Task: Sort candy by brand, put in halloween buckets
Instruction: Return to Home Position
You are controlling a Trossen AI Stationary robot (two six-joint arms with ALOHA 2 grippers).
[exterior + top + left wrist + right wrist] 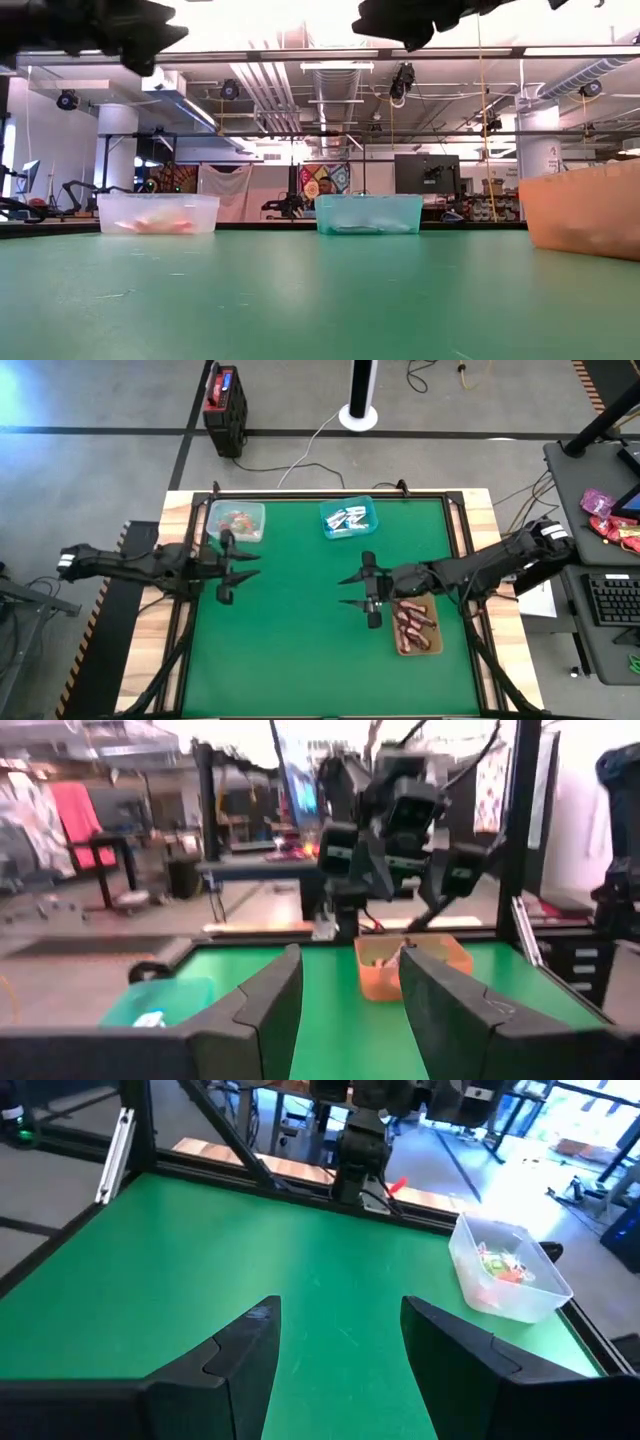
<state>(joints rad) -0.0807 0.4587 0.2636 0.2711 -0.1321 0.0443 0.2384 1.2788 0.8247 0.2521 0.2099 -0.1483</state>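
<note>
Three buckets stand on the green mat. The pale mint one at the far left holds red-pink twists, the teal one at the far middle holds white-and-blue packets, and the amber tray at the right holds dark red-brown bars. My left gripper hovers open above the mat's left edge, just near of the mint bucket, pointing right. My right gripper hovers open above the mat beside the amber tray, pointing left. Nothing is between either pair of fingers.
A black frame rail runs around the mat on the wooden table. The middle and near part of the mat lies bare between the two grippers. Desks and equipment stand in the room beyond.
</note>
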